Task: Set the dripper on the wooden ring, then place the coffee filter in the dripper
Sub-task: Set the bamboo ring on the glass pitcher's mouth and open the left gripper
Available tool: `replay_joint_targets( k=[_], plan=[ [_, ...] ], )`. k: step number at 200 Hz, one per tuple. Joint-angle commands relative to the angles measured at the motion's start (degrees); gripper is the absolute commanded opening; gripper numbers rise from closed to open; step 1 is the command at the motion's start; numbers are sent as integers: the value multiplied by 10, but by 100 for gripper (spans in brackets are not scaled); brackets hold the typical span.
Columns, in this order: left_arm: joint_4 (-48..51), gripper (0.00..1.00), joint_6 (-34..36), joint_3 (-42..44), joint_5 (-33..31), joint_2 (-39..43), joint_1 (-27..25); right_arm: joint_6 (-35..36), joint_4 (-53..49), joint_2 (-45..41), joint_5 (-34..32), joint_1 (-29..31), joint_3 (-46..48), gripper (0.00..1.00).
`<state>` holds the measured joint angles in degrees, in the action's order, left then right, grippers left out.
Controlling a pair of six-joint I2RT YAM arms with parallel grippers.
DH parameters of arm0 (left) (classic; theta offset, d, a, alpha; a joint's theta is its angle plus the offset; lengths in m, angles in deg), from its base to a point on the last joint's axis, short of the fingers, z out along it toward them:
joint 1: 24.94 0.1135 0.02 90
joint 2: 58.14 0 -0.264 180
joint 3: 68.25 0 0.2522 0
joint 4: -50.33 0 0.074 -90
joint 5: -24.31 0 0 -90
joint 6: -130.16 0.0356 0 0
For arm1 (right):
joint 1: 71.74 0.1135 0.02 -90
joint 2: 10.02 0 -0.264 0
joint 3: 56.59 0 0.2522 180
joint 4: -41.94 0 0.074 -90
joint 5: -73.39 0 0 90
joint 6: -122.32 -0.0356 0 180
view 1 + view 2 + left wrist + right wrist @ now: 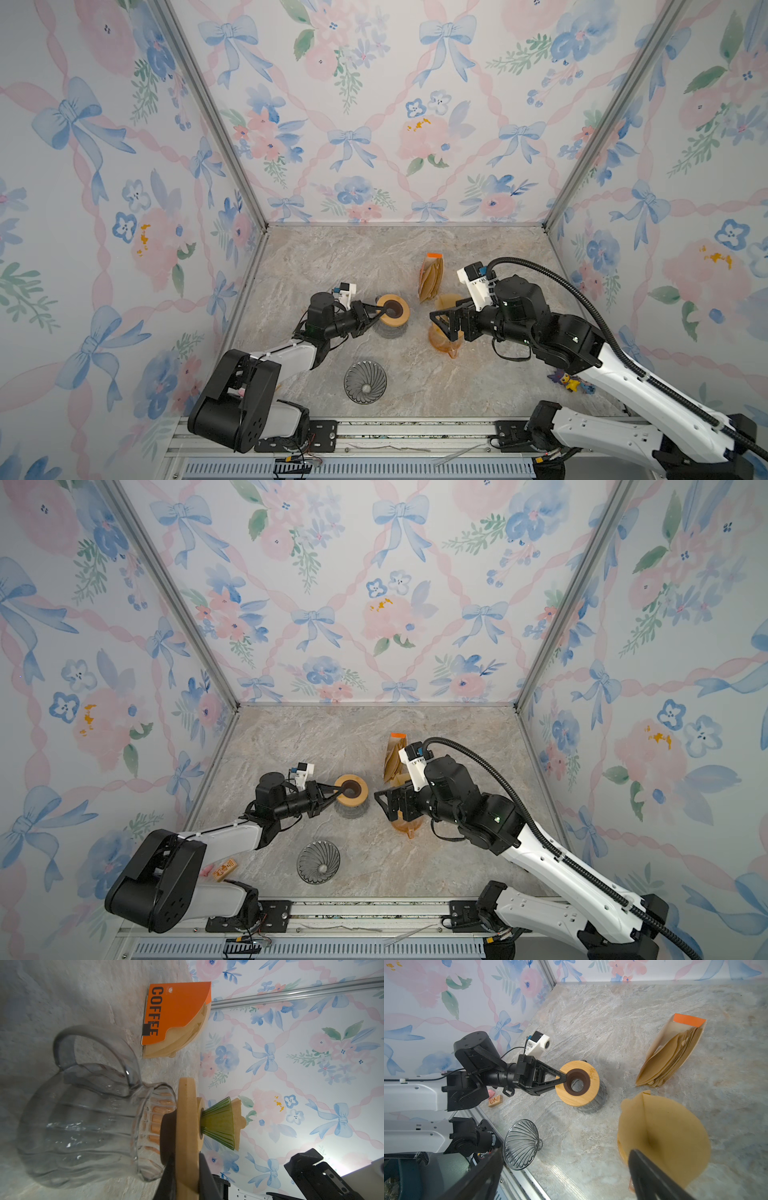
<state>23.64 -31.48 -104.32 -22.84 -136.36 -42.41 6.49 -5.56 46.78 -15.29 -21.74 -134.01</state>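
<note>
**Item 1.** Clear ribbed dripper (365,381): alone on the bench (374,257), nearest the front rail, well apart from both grippers.

**Item 2.** Small wooden block (224,868) at front left, beside the left arm's base. Purple-and-yellow toy (569,382) at front right, beside the right arm.

**Item 3.** Left gripper (376,312): closed on the rim of a wooden ring (392,309), 1 finger on each face. The ring has a dark centre insert and sits at the mouth of a clear glass carafe (83,1126).

**Item 4.** Right gripper (446,322): jaws spread wide, holding nothing, poised over the coffee filter (662,1132). In the right wrist view 1 finger overlaps the filter's edge; contact cannot be told.

**Item 5.** Coffee filter: opened into a cone and seated in the tinted dripper (218,1126). Its top edge shows above the dripper's rim, near the carafe.

**Item 6.** Filter pack (431,276): orange label, brown filters fanning out, standing furthest back.
</note>
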Motion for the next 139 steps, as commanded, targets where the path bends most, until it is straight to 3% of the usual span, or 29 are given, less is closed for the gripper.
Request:
replay_joint_targets(
  k=[1, 58, 139],
  plan=[
    [-1, 15, 22, -20, 3, -10, 5, 10, -22, 1, -13, 6, -20, 96],
    [15, 19, 30, -34, 4, -28, 9, 6, -18, -5, -13, 6, -9, 96],
    [120, 29, 79, -55, -21, 4, 18, 10, -18, -7, -14, 6, -5, 96]
  ],
)
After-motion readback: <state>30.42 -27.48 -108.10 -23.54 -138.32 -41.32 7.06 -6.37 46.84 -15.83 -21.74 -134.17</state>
